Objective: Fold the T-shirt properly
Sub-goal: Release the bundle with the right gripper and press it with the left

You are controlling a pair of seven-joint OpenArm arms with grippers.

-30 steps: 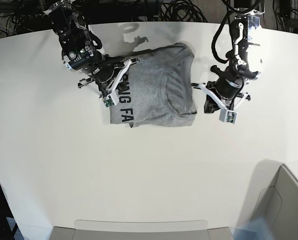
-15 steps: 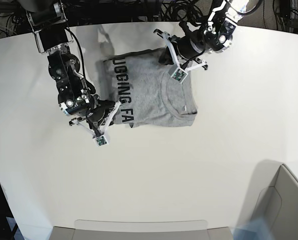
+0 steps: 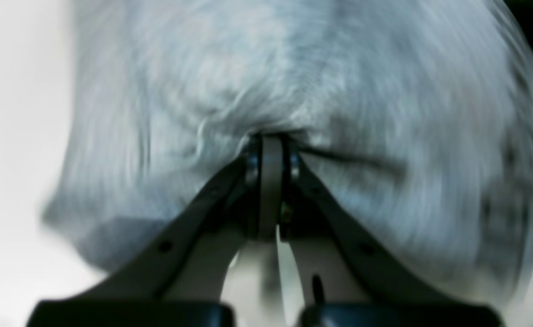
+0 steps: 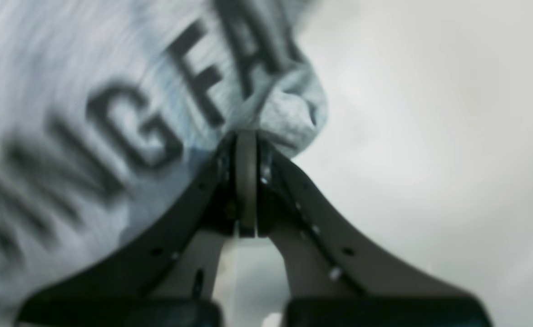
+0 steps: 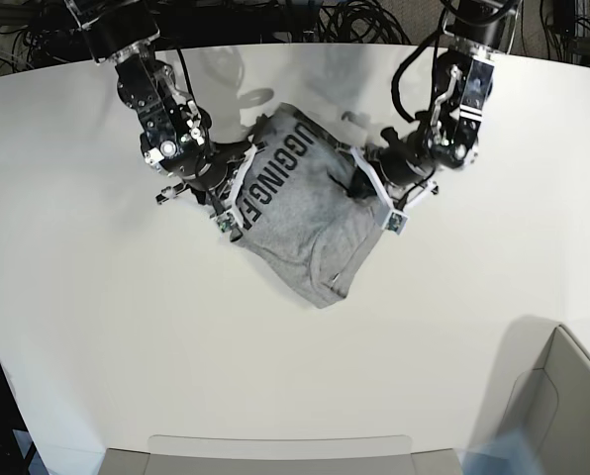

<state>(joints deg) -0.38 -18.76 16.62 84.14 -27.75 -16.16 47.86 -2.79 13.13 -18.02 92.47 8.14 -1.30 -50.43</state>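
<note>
Left claw (image 3: 271, 156) pinched on plain grey cloth; right claw (image 4: 247, 145) clamped on a bunched edge beside black lettering. Between them the T-shirt (image 5: 310, 213) lies partly folded and skewed on the white tabletop (image 5: 127, 346). Blur suggests, perhaps, mid-fold carrying. The next move calls for laying held edges flat and squaring corners.
</note>
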